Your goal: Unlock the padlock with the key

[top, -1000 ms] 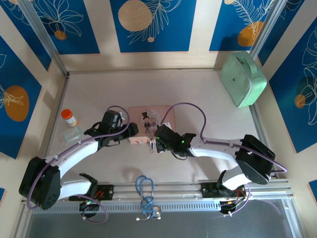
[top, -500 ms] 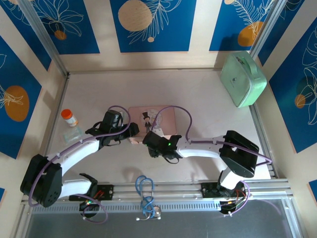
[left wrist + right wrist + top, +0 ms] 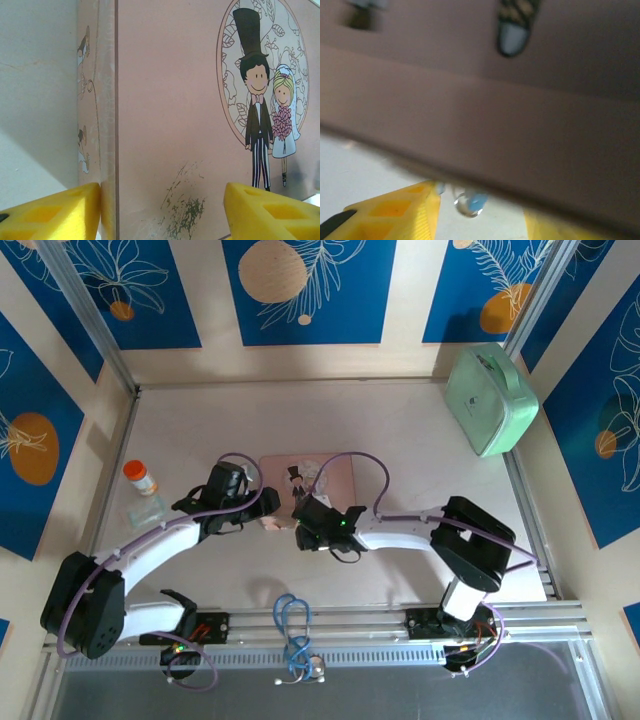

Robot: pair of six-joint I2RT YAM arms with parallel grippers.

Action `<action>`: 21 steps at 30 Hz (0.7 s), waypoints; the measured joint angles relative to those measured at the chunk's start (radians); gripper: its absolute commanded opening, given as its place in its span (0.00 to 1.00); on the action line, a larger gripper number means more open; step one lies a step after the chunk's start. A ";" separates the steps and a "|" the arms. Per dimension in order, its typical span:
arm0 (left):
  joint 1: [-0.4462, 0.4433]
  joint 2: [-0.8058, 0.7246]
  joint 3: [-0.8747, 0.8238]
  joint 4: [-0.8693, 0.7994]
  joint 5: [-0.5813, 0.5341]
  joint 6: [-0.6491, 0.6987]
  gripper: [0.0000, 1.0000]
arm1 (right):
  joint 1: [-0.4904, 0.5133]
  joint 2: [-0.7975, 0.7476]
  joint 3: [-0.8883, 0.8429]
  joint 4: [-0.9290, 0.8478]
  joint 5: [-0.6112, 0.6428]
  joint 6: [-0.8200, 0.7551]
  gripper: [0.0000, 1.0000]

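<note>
Near the middle of the bench [image 3: 400, 430], the left gripper [image 3: 160, 207] stands wide open astride the left edge of the pink tin [image 3: 165, 100]. One finger lies against the tin's side wall and the other over its lid, seemingly to brace the tin. The right gripper [image 3: 487, 215] sits low at the tin's near edge with its fingers apart, and a small blue and silvery thing, probably the padlock [image 3: 469, 204], lies between them under the rim; blur hides whether they touch it.

Left arm [image 3: 150, 540], right arm [image 3: 400, 533] bent inward, jaws apart.
</note>
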 measured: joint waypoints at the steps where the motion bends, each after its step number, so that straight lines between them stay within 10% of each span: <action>1: 0.000 0.000 0.000 0.000 0.000 0.000 0.65 | 0.000 0.012 0.002 -0.002 -0.002 -0.001 0.46; 21: 0.002 -0.001 -0.003 0.020 0.016 0.000 0.65 | 0.070 0.157 0.306 -0.457 0.144 0.105 0.00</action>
